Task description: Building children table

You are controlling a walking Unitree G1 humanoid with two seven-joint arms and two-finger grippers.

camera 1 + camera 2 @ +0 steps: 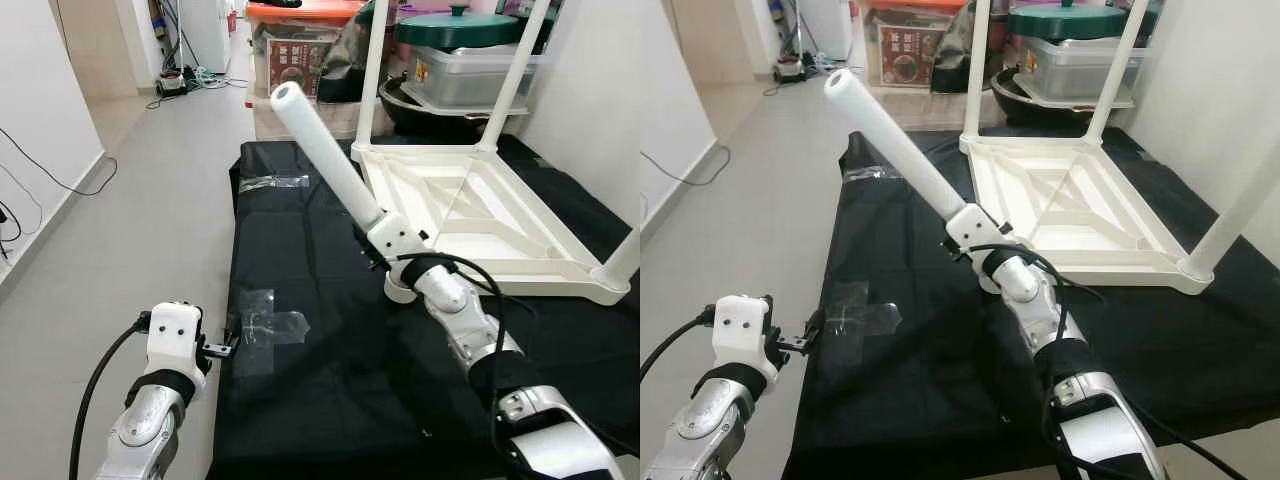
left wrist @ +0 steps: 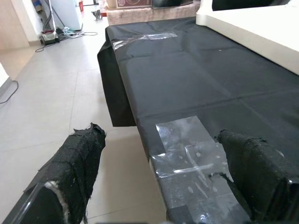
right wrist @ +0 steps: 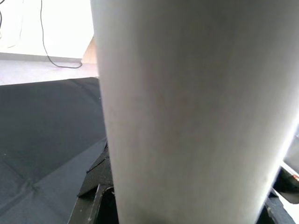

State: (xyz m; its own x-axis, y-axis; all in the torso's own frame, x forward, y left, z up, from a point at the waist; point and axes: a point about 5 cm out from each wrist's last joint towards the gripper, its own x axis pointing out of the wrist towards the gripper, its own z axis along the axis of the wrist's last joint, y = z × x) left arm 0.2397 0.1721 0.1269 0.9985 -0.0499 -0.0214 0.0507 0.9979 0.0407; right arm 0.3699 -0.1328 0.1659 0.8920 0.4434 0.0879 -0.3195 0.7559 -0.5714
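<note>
A white children's table (image 1: 470,215) lies upside down on a black cloth (image 1: 300,400). Three white legs stand on it: two at the far corners (image 1: 375,70) (image 1: 515,75) and one at the near right corner (image 1: 625,255). By the table's near left corner, my right gripper (image 1: 388,240) is shut on a loose white leg (image 1: 325,150), which tilts up and away to the left. The right wrist view shows this leg (image 3: 187,112) very close up. My left gripper (image 2: 159,140) is open at the cloth's left edge, beside a patch of clear tape (image 2: 187,149).
Storage boxes (image 1: 300,50), a clear bin (image 1: 470,75) and a green-lidded pot (image 1: 455,25) crowd the far end. A second tape patch (image 1: 275,182) lies farther up the cloth. Grey tiled floor (image 1: 150,220) runs along the left, with cables (image 1: 40,170) by the wall.
</note>
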